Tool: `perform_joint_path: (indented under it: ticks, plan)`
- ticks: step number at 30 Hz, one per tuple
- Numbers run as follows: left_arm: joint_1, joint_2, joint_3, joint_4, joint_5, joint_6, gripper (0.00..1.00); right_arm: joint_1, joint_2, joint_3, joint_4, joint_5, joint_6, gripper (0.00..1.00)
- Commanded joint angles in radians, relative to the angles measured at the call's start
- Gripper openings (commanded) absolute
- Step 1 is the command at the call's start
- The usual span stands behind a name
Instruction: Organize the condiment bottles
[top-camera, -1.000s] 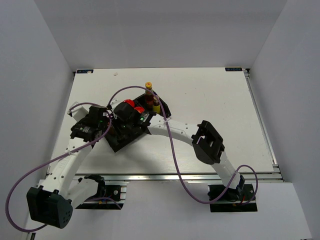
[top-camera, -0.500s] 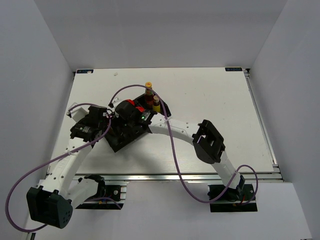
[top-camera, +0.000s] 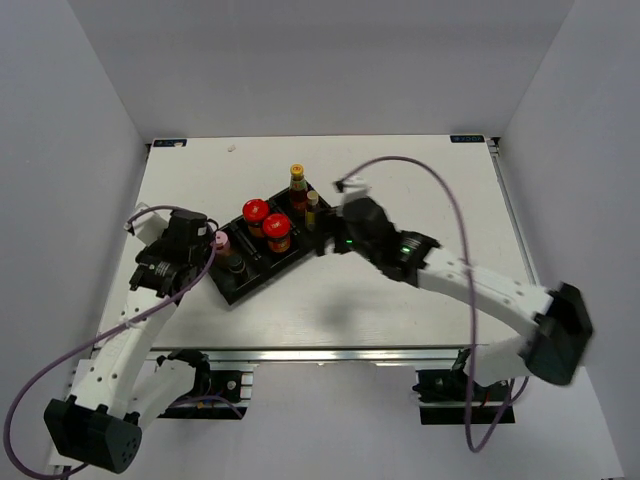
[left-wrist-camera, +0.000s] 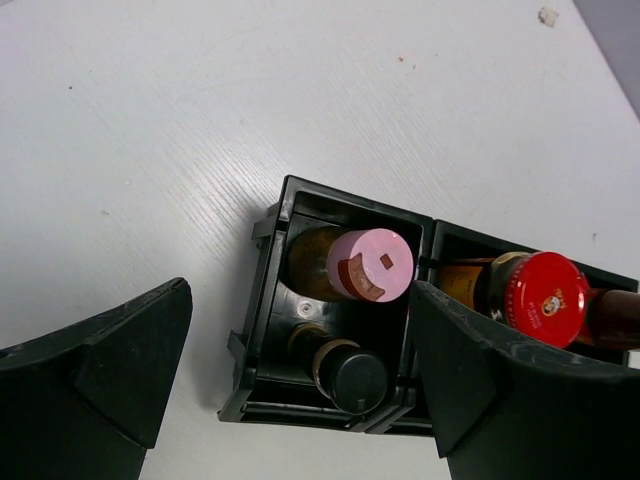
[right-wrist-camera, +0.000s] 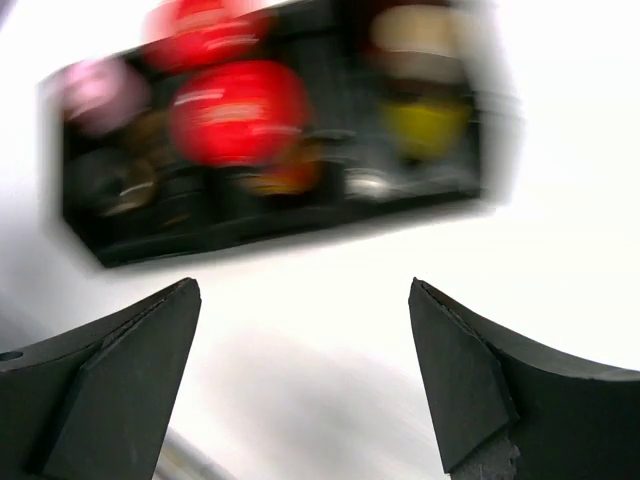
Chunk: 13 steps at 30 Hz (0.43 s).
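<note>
The condiment bottles stand in the black tray (top-camera: 262, 280). Two red-lidded jars (top-camera: 255, 210) (top-camera: 276, 224) share its middle compartment. The tall yellow-capped bottle (top-camera: 297, 180) and the small yellow bottle (top-camera: 312, 205) fill the right end. The pink-capped bottle (top-camera: 220, 240) and the dark shaker (top-camera: 236, 265) occupy the left end. My left gripper (left-wrist-camera: 300, 290) hangs open above that left compartment, over the pink cap (left-wrist-camera: 372, 264) and the shaker (left-wrist-camera: 355, 375), holding nothing. My right gripper (right-wrist-camera: 305, 290) is open and empty just off the tray's near right side, in a blurred view of a red jar (right-wrist-camera: 238, 112).
White table (top-camera: 420, 170) spreads right of and behind the tray. Purple cables loop over both arms. The right arm reaches across the table's near right part. Grey walls close in the left, back and right sides.
My right gripper opened, rose from over the tray and swung back to the right. The left gripper rose slightly and stayed open.
</note>
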Motion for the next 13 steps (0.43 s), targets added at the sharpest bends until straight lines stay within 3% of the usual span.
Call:
perform_joint_path:
  ticks: [1,4,7,10,13]
  plan:
    - [-0.002,-0.057,0.024,-0.009,-0.024,-0.009,0.98,-0.071,-0.236,-0.211,0.027,0.270,0.099,0.89]
    - [-0.002,-0.090,-0.008,0.013,-0.022,-0.006,0.98,-0.097,-0.399,-0.371,-0.079,0.453,0.184,0.89]
    - [-0.002,-0.097,-0.015,0.031,-0.022,0.000,0.98,-0.102,-0.511,-0.408,-0.272,0.559,0.296,0.89]
    - [-0.002,-0.084,-0.005,0.037,-0.012,0.008,0.98,-0.103,-0.606,-0.470,-0.349,0.571,0.393,0.90]
    - [-0.002,-0.080,-0.005,0.040,-0.004,0.000,0.98,-0.103,-0.701,-0.560,-0.291,0.535,0.395,0.89]
